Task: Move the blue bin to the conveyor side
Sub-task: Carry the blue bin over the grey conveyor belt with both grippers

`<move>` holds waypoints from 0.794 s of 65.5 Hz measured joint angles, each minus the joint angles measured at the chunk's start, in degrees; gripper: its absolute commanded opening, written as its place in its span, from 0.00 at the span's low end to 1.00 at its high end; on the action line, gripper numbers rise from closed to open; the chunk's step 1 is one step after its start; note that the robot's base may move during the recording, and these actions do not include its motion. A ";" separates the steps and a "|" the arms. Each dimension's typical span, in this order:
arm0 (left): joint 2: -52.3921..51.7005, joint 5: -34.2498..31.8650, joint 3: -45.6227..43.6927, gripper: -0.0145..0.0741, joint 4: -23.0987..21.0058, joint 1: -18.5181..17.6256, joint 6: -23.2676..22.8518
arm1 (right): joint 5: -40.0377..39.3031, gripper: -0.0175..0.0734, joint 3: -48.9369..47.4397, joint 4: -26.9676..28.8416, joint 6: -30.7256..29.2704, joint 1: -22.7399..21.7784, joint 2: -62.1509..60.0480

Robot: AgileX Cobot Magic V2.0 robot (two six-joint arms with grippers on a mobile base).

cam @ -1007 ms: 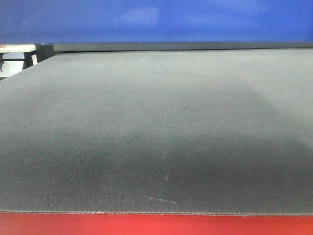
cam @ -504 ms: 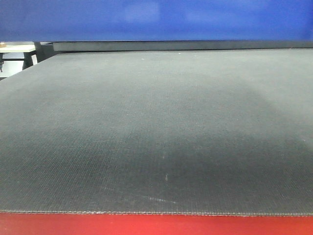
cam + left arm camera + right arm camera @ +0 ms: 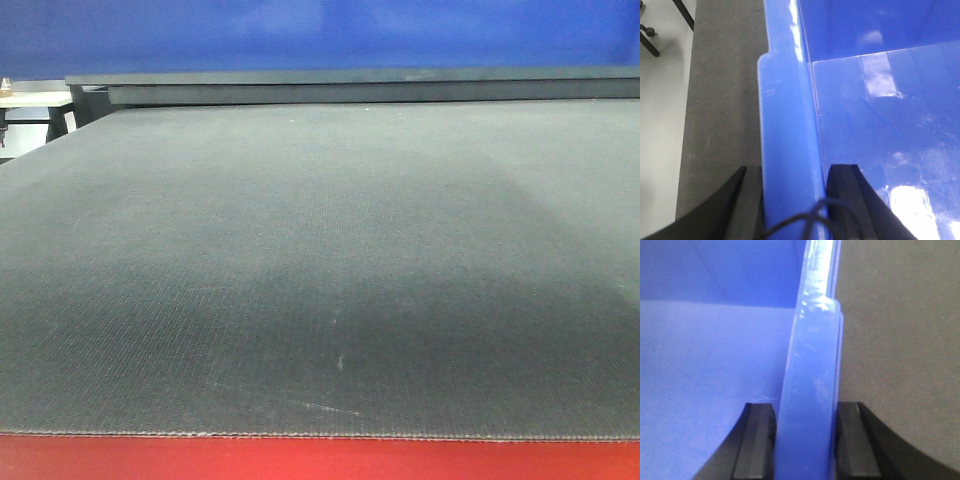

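The blue bin (image 3: 320, 35) fills the top of the front view, its lower edge hanging above the far end of the conveyor (image 3: 320, 260). Seen from the left wrist, my left gripper (image 3: 795, 172) is shut on the blue bin's (image 3: 790, 125) thick left rim, one finger outside and one inside. My right gripper (image 3: 805, 410) is shut the same way on the blue bin's (image 3: 812, 375) right rim. Grey conveyor belt lies below both rims, left (image 3: 725, 100) and right (image 3: 895, 340). The bin's inside holds nothing.
A red frame edge (image 3: 320, 460) runs along the belt's near side. A dark rail (image 3: 350, 88) crosses the far end under the bin. A white stand (image 3: 35, 100) sits far left. Pale floor (image 3: 662, 125) and black legs (image 3: 650, 40) lie beyond the belt's left edge.
The bin's lower edge has risen in the front view, uncovering more of the dark rail at the belt's far end.
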 measured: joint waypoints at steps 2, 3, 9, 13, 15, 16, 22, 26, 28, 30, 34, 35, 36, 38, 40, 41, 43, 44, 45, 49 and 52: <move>0.00 -0.13 0.00 0.14 0.03 0.00 0.00 | 0.00 0.11 0.00 0.04 0.00 0.00 0.00; 0.00 -0.28 0.00 0.14 0.03 0.00 0.00 | 0.00 0.11 0.00 0.04 0.00 0.00 0.00; 0.13 -0.49 0.00 0.14 0.12 0.00 0.00 | -0.11 0.11 0.00 0.14 0.01 0.00 0.35; 0.68 -0.49 -0.09 0.14 0.25 0.00 0.00 | -0.14 0.11 0.00 0.14 -0.40 0.00 1.00; 1.22 -0.49 -0.09 0.14 0.36 0.00 0.00 | -0.14 0.11 0.00 0.03 -0.55 0.00 1.46; 1.47 -0.49 -0.09 0.14 0.51 0.00 0.00 | -0.14 0.11 0.00 0.02 -0.55 0.00 1.89; 4.01 -1.08 -0.09 0.14 1.38 0.00 -0.12 | -0.29 0.11 0.00 -0.64 -0.83 0.00 4.94; 6.09 -1.68 -0.09 0.14 2.08 0.11 -0.12 | -0.59 0.11 0.00 -1.30 -0.96 -0.09 7.01; 7.05 -2.22 -0.09 0.14 2.22 0.21 -0.12 | -0.99 0.11 0.00 -1.64 -0.96 -0.13 8.07; 7.98 -2.71 -0.09 0.14 2.50 0.23 -0.22 | -1.51 0.11 0.11 -2.10 -1.08 -0.24 9.29; 10.10 -4.23 -0.09 0.14 3.33 0.35 -0.22 | -3.05 0.11 0.12 -3.02 -1.21 -0.38 11.34; 10.48 -4.53 -0.09 0.14 3.48 0.45 -0.22 | -3.33 0.11 0.12 -3.18 -1.21 -0.42 11.75; 10.89 -4.89 -0.09 0.14 3.59 0.45 -0.22 | -3.56 0.11 0.12 -3.41 -1.31 -0.53 12.18; 11.83 -5.72 -0.09 0.14 3.69 0.57 -0.22 | -3.97 0.11 0.12 -3.82 -1.30 -0.58 13.16; 12.39 -6.14 -0.09 0.14 3.83 0.57 -0.33 | -4.27 0.11 0.21 -4.34 -1.30 -0.67 13.95; 12.76 -6.41 -0.09 0.14 3.99 0.57 -0.33 | -4.53 0.11 0.21 -4.62 -1.30 -0.67 14.35; 13.70 -7.10 -0.09 0.14 4.13 0.57 -0.33 | -4.78 0.11 0.21 -5.19 -1.30 -0.67 15.13; 14.06 -7.38 -0.09 0.14 4.13 0.57 -0.33 | -5.08 0.11 0.21 -5.54 -1.30 -0.67 15.52; 14.61 -7.80 -0.09 0.14 4.22 0.57 -0.33 | -5.40 0.11 0.21 -6.09 -1.30 -0.77 16.09; 16.33 -8.78 -0.09 0.14 4.35 0.80 -0.33 | -6.56 0.11 0.21 -7.86 -1.30 -0.71 17.98; 17.49 -9.18 -0.09 0.14 4.22 1.07 -0.33 | -7.48 0.11 0.21 -8.49 -1.30 -0.71 18.91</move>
